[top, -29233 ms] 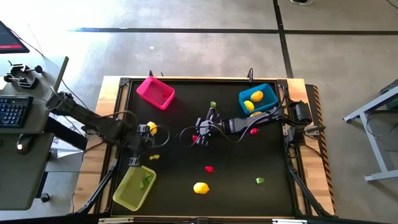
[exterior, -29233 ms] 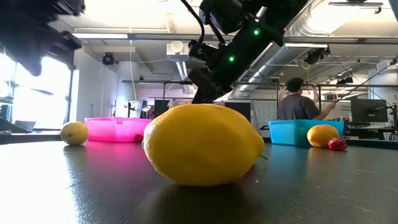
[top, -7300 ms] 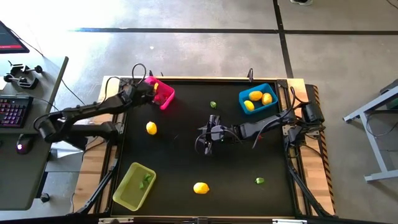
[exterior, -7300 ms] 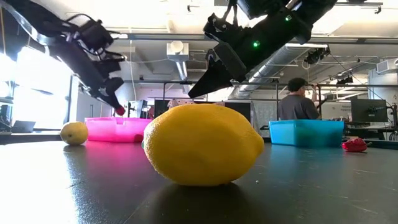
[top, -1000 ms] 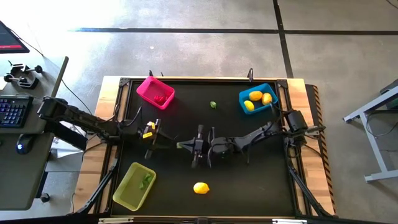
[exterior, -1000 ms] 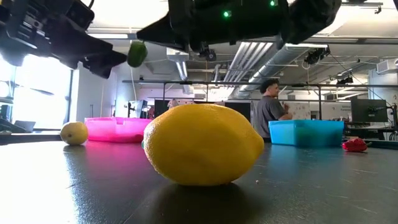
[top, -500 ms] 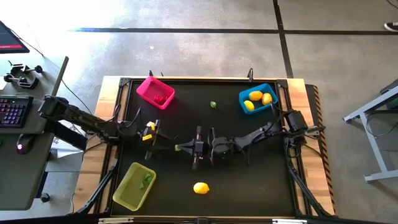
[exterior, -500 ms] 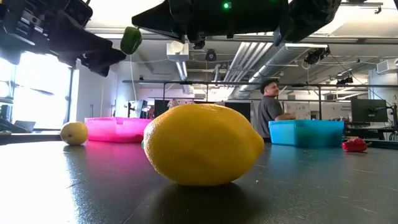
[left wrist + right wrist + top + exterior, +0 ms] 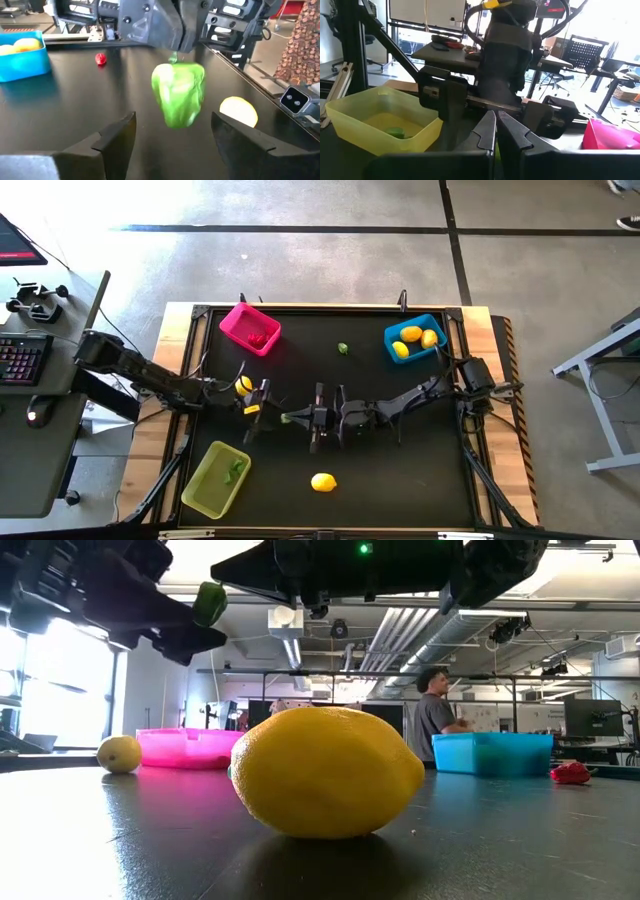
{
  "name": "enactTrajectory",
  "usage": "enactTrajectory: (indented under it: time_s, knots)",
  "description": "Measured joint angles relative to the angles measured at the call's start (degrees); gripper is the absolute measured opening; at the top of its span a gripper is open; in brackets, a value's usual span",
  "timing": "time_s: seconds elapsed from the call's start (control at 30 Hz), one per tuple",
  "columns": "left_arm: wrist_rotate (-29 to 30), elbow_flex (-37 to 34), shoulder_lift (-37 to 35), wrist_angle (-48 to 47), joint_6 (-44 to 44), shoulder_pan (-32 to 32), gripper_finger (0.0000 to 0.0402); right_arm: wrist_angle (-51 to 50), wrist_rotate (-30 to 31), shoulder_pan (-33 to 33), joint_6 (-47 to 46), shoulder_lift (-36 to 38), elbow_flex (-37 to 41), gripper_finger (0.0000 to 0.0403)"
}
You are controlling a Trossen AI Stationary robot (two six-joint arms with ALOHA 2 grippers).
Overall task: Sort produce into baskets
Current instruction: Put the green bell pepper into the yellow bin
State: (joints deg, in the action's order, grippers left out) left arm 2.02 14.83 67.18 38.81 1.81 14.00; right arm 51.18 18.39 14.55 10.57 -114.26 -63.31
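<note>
- The small green toy pepper is gripped by its stem in the closed right gripper, held above the table's centre.
- The left gripper is spread wide, its two dark fingers flanking the pepper without touching it; half a second earlier this gripper stood farther toward 9 o'clock and narrower.
- The right gripper's place and clenched state are unchanged over that interval, as seen in the high view.
- Two yellow toy lemons are counted on the black table: one at 6 o'clock of the grippers, one just at 10 o'clock of the left gripper.
- Three baskets are counted: a bright pink plastic bin at 11 o'clock, a blue plastic bin at 2 o'clock, a translucent yellow-green bin at 7 o'clock.
- Three lemons are seen in the blue bin, a red piece in the pink bin, a green piece in the yellow-green bin.
- One small green piece lies alone at 12 o'clock.
- A red piece is seen near the blue bin in the low view.
</note>
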Motion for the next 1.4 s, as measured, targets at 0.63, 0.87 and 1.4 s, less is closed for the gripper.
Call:
enactTrajectory:
  time_s: [0.63,0.87,1.4]
  knots:
    - [-3.2,1.1,0.8,0.3,-0.6,0.0,0.013,-0.7,0.0,0.1,-0.2,-0.2,0.0,0.0]
    - [-3.2,1.0,0.8,0.1,-1.4,0.0,0.005,-0.7,0.0,0.1,-2.1,-0.2,0.0,0.0]
    - [-3.1,1.0,-8.4,-12.7,-2.0,-0.6,0.0031,-0.9,6.5,1.7,-2.9,3.2,0.0,0.0175]
